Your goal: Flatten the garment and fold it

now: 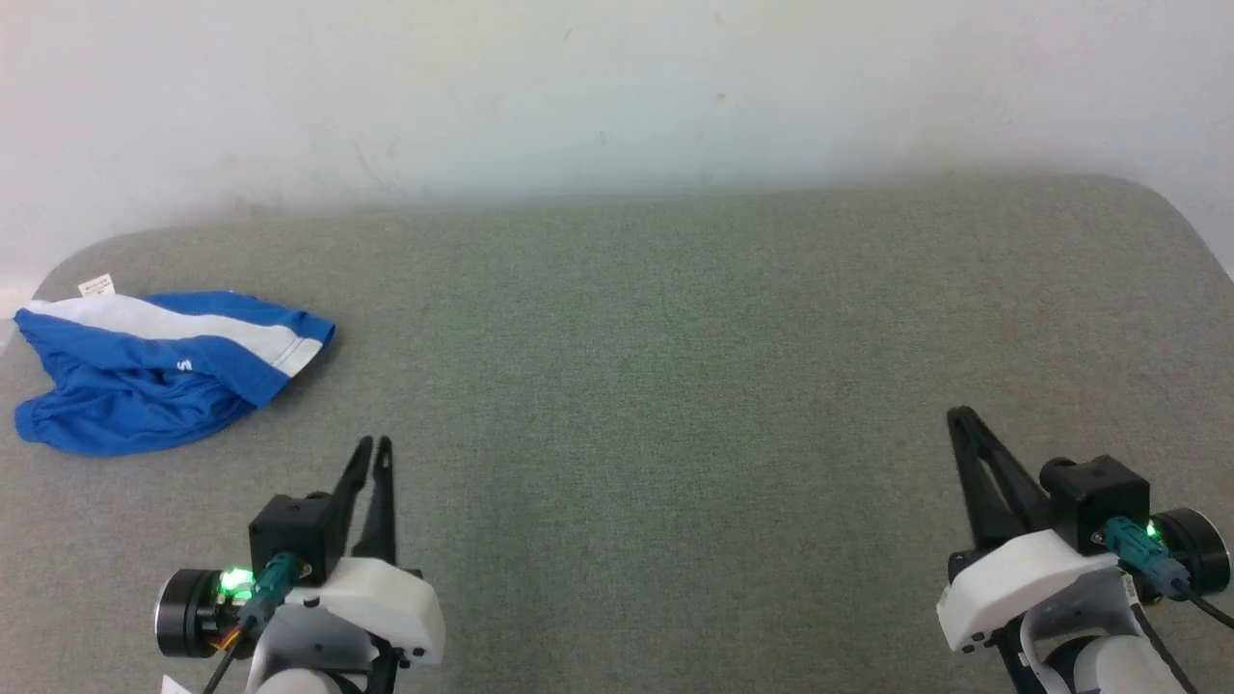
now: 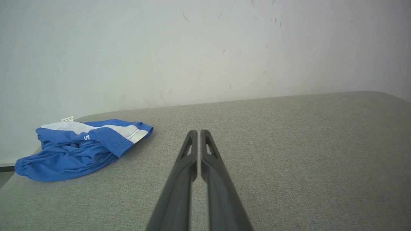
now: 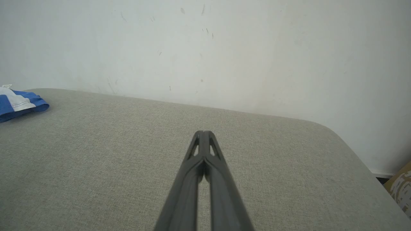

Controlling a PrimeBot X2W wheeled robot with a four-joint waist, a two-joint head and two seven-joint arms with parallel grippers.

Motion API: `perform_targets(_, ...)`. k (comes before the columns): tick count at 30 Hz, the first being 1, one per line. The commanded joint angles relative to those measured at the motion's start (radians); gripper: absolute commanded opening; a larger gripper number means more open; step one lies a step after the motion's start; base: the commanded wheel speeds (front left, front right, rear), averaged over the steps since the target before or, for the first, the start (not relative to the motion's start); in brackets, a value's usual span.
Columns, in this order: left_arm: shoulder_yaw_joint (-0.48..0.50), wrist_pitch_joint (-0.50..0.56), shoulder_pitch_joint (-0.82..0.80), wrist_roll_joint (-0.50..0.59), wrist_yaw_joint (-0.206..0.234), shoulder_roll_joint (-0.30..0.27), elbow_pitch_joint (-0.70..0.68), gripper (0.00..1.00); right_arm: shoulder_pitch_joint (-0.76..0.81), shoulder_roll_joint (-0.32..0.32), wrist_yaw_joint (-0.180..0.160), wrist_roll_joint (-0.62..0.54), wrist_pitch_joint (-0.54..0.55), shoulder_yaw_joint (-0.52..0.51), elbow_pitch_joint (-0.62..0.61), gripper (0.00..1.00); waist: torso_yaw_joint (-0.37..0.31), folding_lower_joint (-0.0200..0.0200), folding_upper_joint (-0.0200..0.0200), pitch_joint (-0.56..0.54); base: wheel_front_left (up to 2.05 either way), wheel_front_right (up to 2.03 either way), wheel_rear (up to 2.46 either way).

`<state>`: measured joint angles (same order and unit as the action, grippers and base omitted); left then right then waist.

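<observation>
The garment (image 1: 145,371), bright blue shorts with a broad white stripe, lies crumpled at the far left of the grey padded surface; its white tag (image 1: 95,285) sticks out at the back. The garment (image 2: 80,149) appears left of the fingers in the left wrist view, and a corner of the garment (image 3: 19,104) shows at the left edge of the right wrist view. My left gripper (image 1: 374,445) hovers right of and nearer than the shorts, shut, holding nothing. My right gripper (image 1: 959,414) is far off at the lower right, shut and empty.
The grey fabric-covered surface (image 1: 675,366) has rounded back corners and ends against a pale wall (image 1: 617,87). A cardboard box (image 3: 401,187) stands beyond the surface's right edge in the right wrist view.
</observation>
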<state>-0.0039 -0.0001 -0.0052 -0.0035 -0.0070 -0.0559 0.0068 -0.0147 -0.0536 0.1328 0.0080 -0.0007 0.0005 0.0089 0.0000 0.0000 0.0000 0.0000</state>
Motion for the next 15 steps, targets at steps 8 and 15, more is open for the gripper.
perform_targets(8, -0.008, -0.017, -0.001, -0.009, 0.001, 0.0, 0.012, 1.0, 0.008, 0.0, 0.0, 0.024, -0.017, -0.002, 0.007, 1.0, 0.0, 0.0, 0.0, 0.0, 0.0, 0.0, 0.0)
perform_targets(15, -0.014, -0.032, -0.002, -0.016, 0.003, 0.001, 0.02, 1.0, 0.014, 0.0, 0.0, 0.043, -0.032, -0.006, 0.014, 1.0, 0.003, 0.0, 0.0, 0.0, 0.0, 0.0, 0.0)
